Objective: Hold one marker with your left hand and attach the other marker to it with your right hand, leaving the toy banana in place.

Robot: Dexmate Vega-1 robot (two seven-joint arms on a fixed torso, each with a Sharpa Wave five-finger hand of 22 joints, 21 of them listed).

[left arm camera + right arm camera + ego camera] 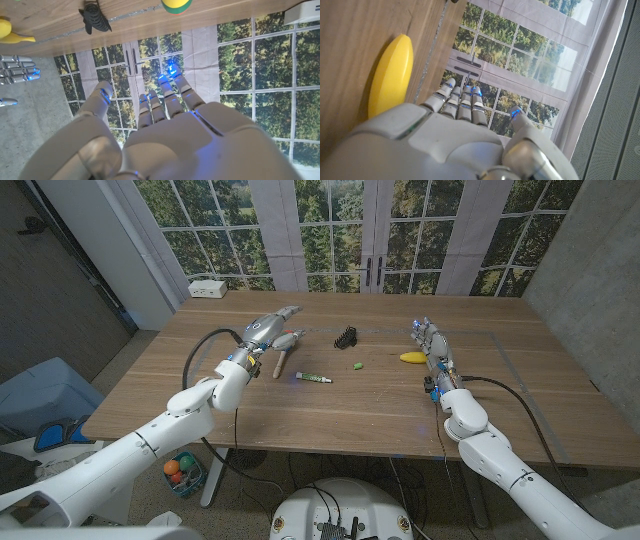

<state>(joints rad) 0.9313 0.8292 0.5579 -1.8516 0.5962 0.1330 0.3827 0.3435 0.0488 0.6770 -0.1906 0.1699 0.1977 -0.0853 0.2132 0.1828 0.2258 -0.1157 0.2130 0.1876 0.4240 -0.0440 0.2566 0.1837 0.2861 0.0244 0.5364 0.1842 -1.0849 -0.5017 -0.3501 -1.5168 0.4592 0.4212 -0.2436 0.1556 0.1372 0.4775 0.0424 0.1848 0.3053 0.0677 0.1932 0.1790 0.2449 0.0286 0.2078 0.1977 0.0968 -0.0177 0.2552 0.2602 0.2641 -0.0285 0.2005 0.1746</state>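
A white marker with a green label lies on the wooden table near the middle. A small green piece sits a little to its right. A tan stick-like thing lies just under my left hand, which hovers with fingers straight and apart, holding nothing. The yellow toy banana lies right beside my right hand, whose fingers reach out straight, empty.
A black ridged object sits behind the marker. A white box stands at the table's far left corner. A window wall runs behind the table; a blue bin stands on the floor at the left.
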